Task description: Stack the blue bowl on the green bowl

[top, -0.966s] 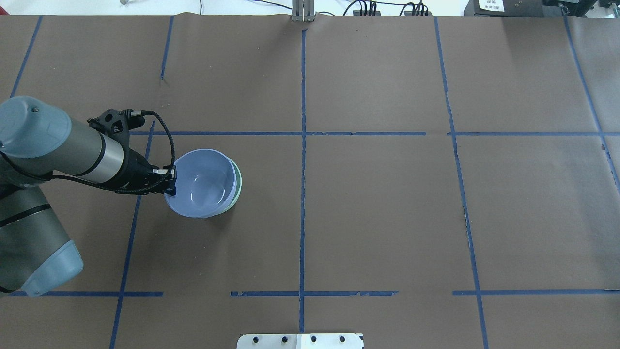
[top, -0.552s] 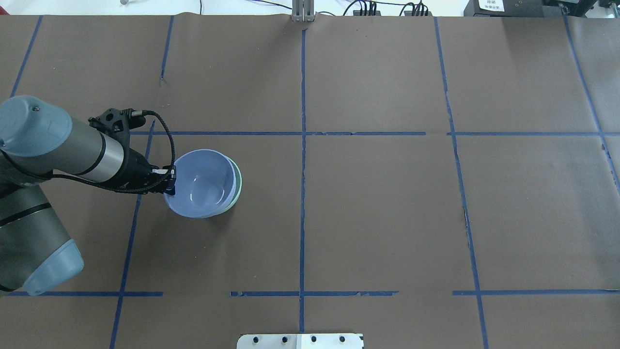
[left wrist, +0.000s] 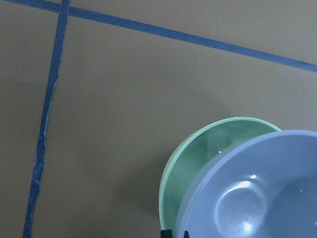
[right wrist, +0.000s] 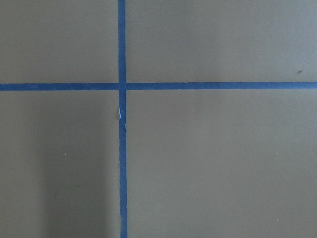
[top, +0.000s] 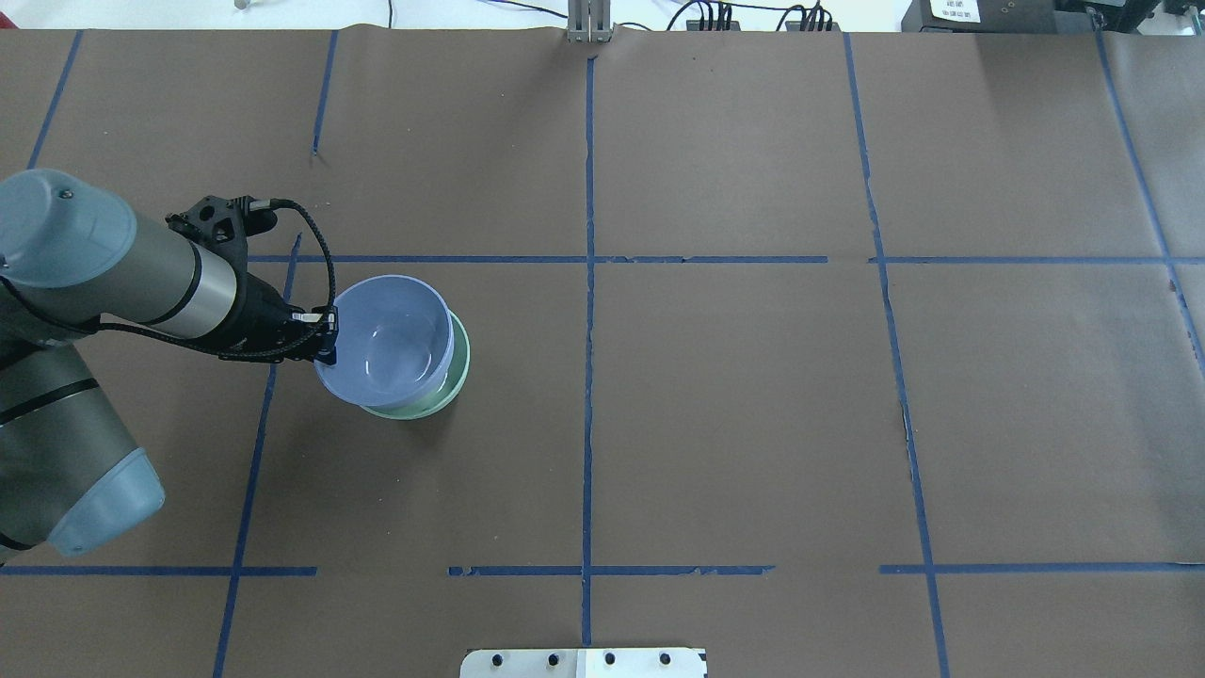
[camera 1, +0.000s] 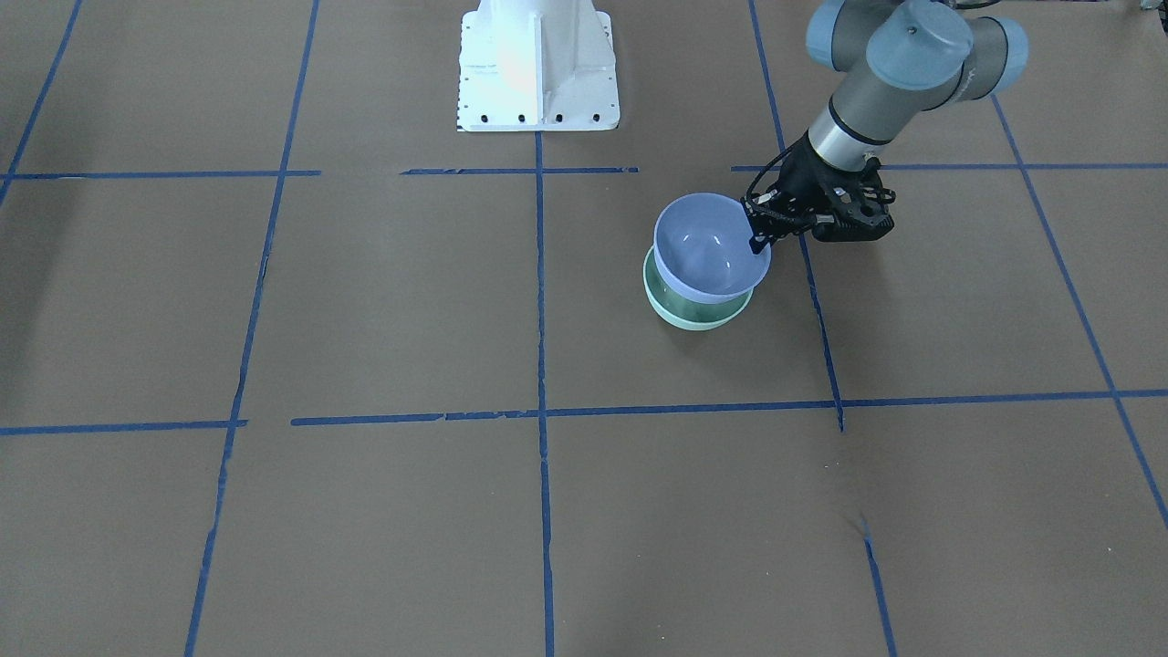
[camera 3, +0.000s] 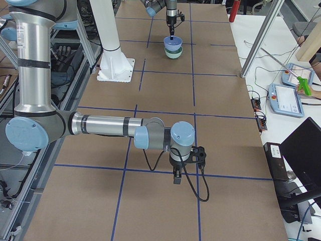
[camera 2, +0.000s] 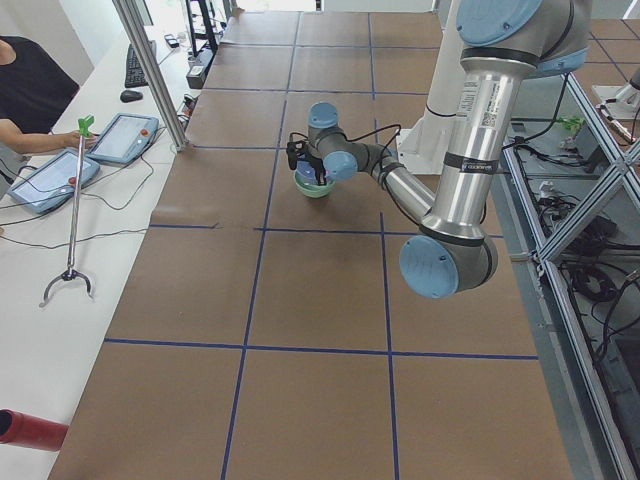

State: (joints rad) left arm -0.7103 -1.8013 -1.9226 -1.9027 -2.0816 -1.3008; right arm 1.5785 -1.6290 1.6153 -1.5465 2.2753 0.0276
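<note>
The blue bowl (top: 386, 341) hangs tilted just above the green bowl (top: 456, 375), overlapping most of it and offset toward the robot's left. My left gripper (top: 327, 339) is shut on the blue bowl's left rim. In the front-facing view the blue bowl (camera 1: 710, 246) sits higher than the green bowl (camera 1: 695, 312), held by the left gripper (camera 1: 757, 239). The left wrist view shows the blue bowl (left wrist: 257, 193) over the green bowl (left wrist: 198, 153). My right gripper (camera 3: 176, 176) shows only in the exterior right view, low over bare table; I cannot tell whether it is open or shut.
The table is covered in brown paper (top: 753, 395) with blue tape lines (top: 588, 282). The robot's white base (camera 1: 538, 64) stands at the table's near edge. An operator and tablets (camera 2: 50, 175) are beside the table's far side.
The left gripper and blue bowl have shifted up and slightly left in the overhead view. More of the green bowl's rim now shows below and right of the blue bowl.
</note>
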